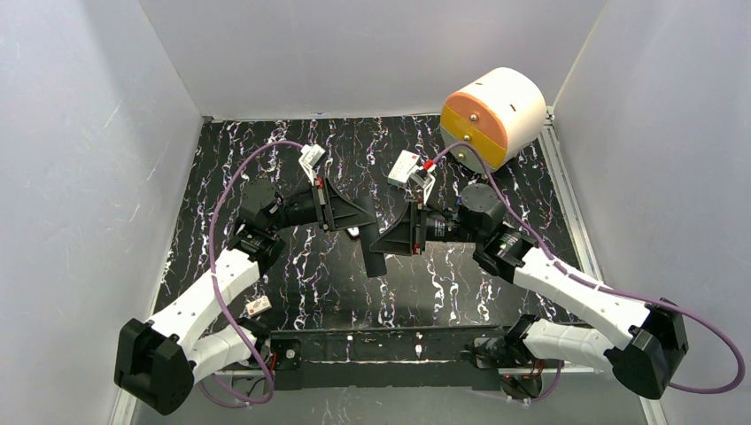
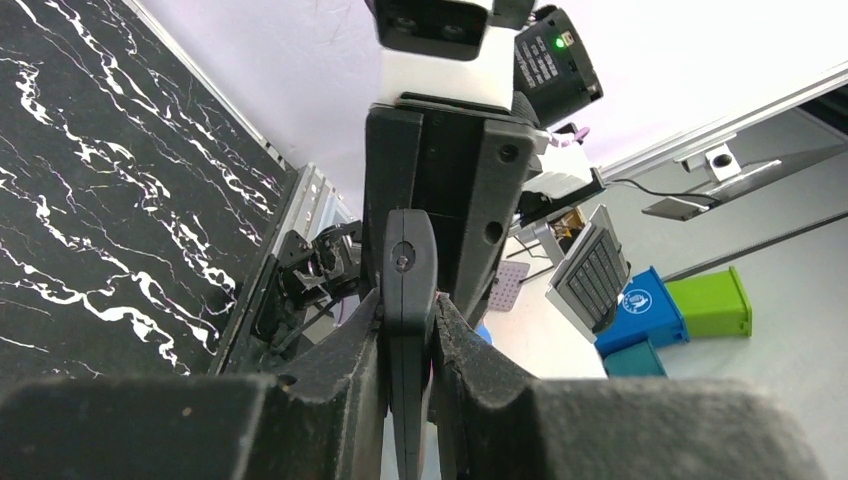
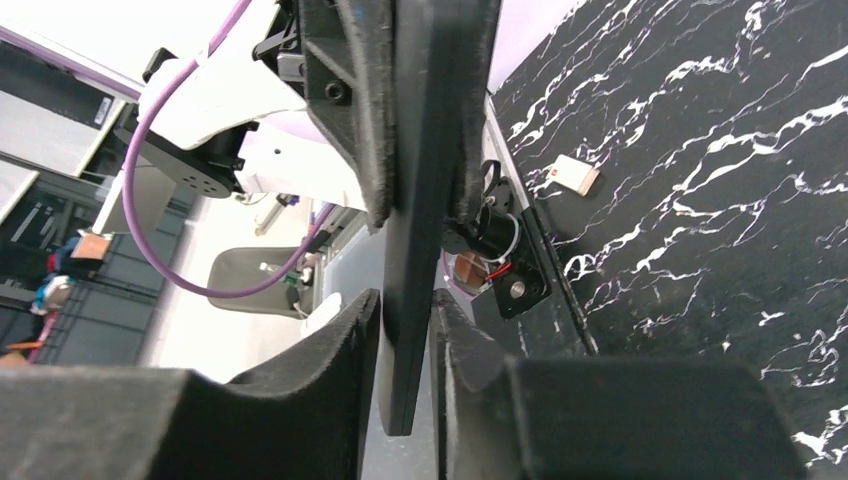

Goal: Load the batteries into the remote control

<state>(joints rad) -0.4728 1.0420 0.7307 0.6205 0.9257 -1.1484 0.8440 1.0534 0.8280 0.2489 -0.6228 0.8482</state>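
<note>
Starting near the arm bases: a small white box with a red mark (image 1: pixel 257 306) lies on the black marbled table (image 1: pixel 460 274), just beside the left forearm. At mid-table both arms meet tip to tip. The left gripper (image 2: pixel 408 318) is clamped on the rounded end of a black bar (image 1: pixel 376 258), pads pressed on both faces. The right gripper (image 3: pixel 405 312) hugs the same bar from the opposite side, a finger against each face, bar edge-on between them. A small white bit (image 1: pixel 352 232) shows just under the left gripper, too small to tell if it is the remote control. The batteries cannot be made out. Farther back there is a white box with red print (image 1: pixel 403 166) beside the right wrist. A cream-and-orange drum (image 1: pixel 493 115) sits in the far right corner.
</note>
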